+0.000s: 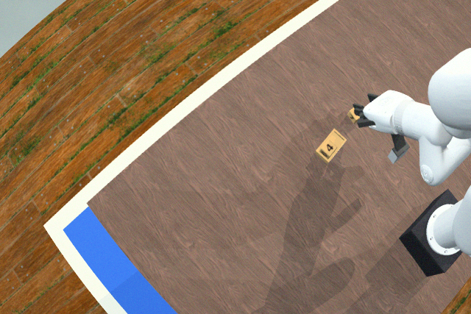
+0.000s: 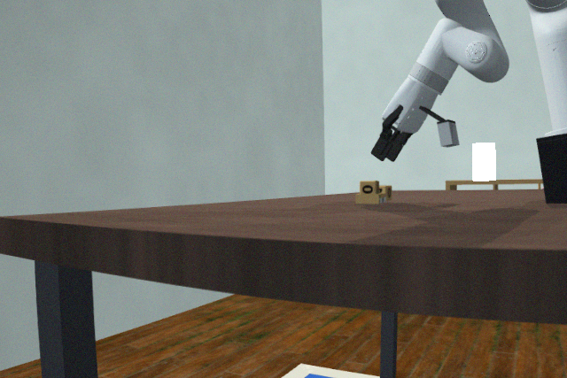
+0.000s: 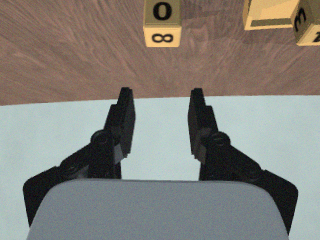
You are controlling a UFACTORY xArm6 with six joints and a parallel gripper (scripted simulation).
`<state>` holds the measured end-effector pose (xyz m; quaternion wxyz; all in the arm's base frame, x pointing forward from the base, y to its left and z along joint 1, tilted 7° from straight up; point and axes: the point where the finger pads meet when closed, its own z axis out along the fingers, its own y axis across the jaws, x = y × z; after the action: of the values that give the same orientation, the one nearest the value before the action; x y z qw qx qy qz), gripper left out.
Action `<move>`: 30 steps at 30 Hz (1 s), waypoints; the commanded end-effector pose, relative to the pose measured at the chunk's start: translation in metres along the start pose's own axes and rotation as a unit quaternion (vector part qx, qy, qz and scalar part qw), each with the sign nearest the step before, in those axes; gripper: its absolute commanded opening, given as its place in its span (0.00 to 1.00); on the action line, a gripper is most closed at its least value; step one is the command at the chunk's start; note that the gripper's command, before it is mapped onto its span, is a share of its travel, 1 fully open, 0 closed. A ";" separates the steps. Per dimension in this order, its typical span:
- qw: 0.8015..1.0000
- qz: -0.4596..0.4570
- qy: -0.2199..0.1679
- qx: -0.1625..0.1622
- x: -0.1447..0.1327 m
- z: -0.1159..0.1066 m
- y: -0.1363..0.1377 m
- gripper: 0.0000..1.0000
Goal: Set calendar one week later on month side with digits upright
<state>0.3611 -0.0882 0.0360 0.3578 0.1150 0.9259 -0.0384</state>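
Note:
The small wooden tray (image 1: 338, 137) (image 2: 367, 198) (image 3: 270, 10) lies flat on the table. One cube (image 1: 329, 147) (image 2: 367, 188) (image 3: 301, 24) sits at one end of it, with a 4 on top in the top view, a 0 facing the exterior camera and a 3 in the wrist view. The other cube (image 1: 352, 115) (image 2: 388, 191) (image 3: 162, 24) stands on the table beside the tray, with an 8 on top and a 0 on its near side in the wrist view. My gripper (image 1: 359, 115) (image 2: 384, 159) (image 3: 161, 102) is partly open, empty and tilted, above the loose cube. The month's name is not readable.
The arm's black base (image 1: 430, 242) (image 2: 556, 170) stands on the table (image 1: 228, 151) (image 2: 229, 222). The wrist camera (image 1: 398, 153) (image 2: 447, 133) sticks out beside the gripper. A low wooden bench (image 2: 517, 182) is in the background.

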 end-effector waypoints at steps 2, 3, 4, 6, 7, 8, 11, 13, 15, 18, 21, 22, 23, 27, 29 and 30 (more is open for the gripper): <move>1.000 0.000 -0.001 0.000 -0.001 0.000 0.000 0.47; 1.000 0.000 -0.001 0.000 -0.001 0.000 0.000 0.47; 1.000 0.000 -0.001 0.000 -0.001 0.000 0.000 0.47; 1.000 0.000 -0.001 0.000 0.000 0.000 0.000 0.47; 1.000 0.000 -0.001 0.000 0.000 0.001 0.000 0.47; 1.000 0.000 -0.001 0.000 0.000 0.001 0.000 0.47; 1.000 0.000 -0.001 0.000 0.001 0.002 0.000 0.47; 1.000 0.000 -0.001 0.000 0.002 0.003 0.000 0.47; 1.000 0.000 -0.001 0.000 0.002 0.003 0.000 0.47; 1.000 0.000 -0.001 0.000 0.003 0.005 0.000 0.47; 1.000 0.000 -0.001 0.000 0.005 0.008 0.000 0.47; 1.000 0.000 -0.001 0.000 0.006 0.009 0.000 0.47; 1.000 0.000 -0.001 0.000 0.007 0.011 0.000 0.47; 1.000 0.000 -0.001 0.000 0.010 0.016 0.000 0.47; 1.000 0.000 -0.001 0.000 0.012 0.019 0.000 0.47; 1.000 0.000 -0.001 0.000 0.013 0.020 0.000 0.47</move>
<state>0.3634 -0.0886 0.0164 0.3573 0.1150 0.9261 -0.0383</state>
